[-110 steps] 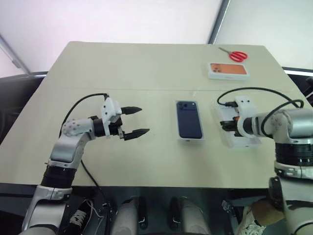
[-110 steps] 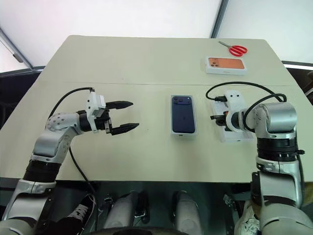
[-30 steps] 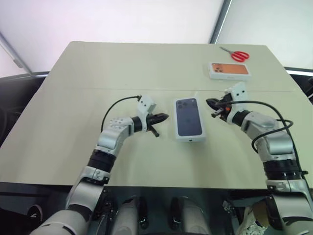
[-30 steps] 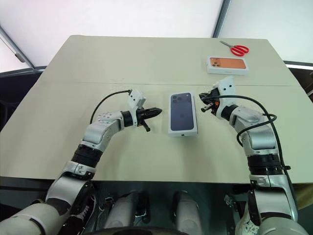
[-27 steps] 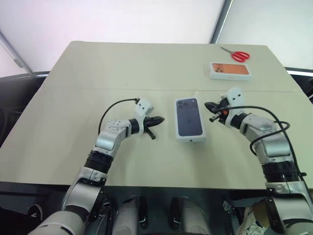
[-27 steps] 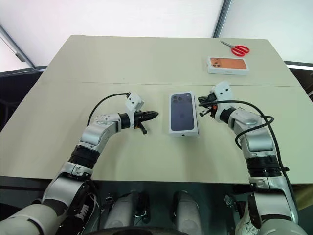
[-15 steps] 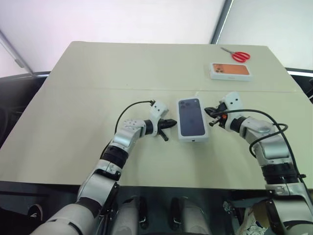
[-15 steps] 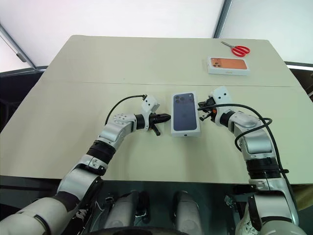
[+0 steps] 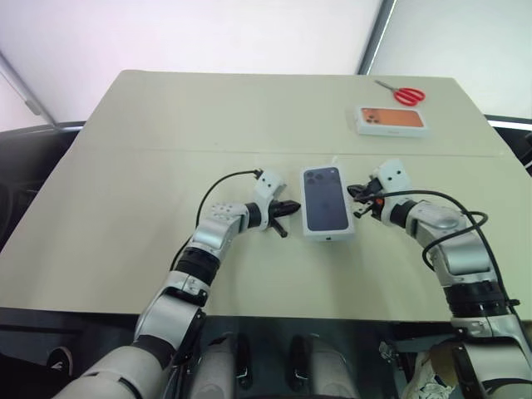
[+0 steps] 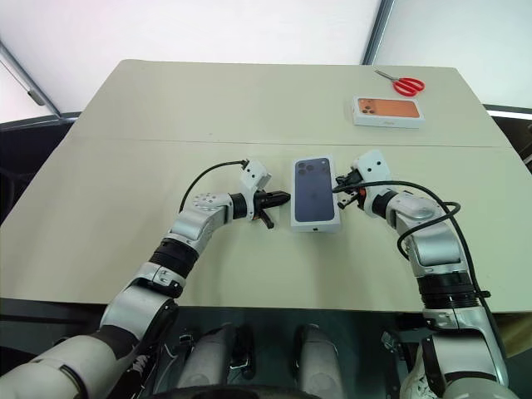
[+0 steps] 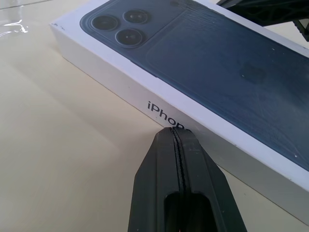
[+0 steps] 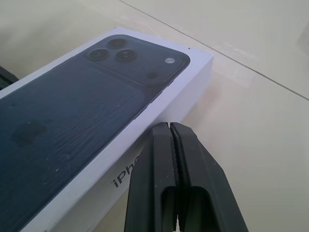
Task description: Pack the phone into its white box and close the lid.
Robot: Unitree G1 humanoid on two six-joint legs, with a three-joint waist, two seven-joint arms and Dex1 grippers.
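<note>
The white box lies closed in the middle of the table. Its lid is on and carries a dark blue phone picture on top. The phone itself is hidden under the lid. My left gripper is shut, and its tip sits against the box's left long side, by the printed lettering. My right gripper is also shut, with its tip at the box's right long side. Neither holds anything.
A second white box with an orange phone picture lies at the back right of the table. Red scissors lie just behind it. A seam runs across the table behind the grippers.
Earlier the phone lay uncovered in the tray, with the lid off to the right. The lid is now on. Over the last second my left gripper moved right, up to the box's side.
</note>
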